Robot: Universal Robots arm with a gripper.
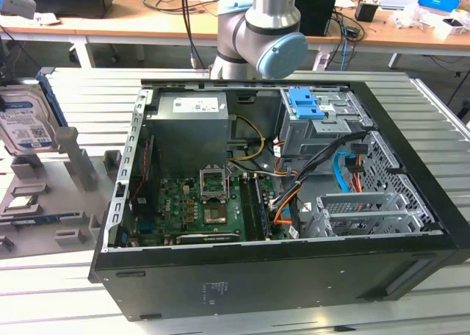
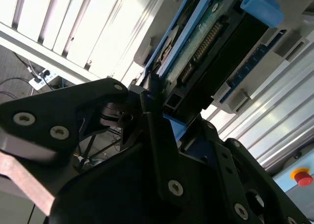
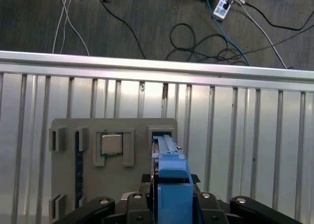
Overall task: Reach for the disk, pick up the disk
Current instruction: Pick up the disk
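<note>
The disk stands upright in a grey holder at the exterior view's left, its white-and-blue label facing outward and a blue rail along its edge. In the first wrist view the disk is edge-on, blue rail uppermost. It rises from its slot straight into my gripper, whose black body sits on both sides of it. The second wrist view shows the disk's green circuit-board face and blue rail. There my gripper is closed on its near end. The disk still rests in the holder.
The grey holder plate also carries a small square chip beside the disk's slot. An open computer case with a blue caddy lies on the ribbed metal table. Cables lie on the floor beyond.
</note>
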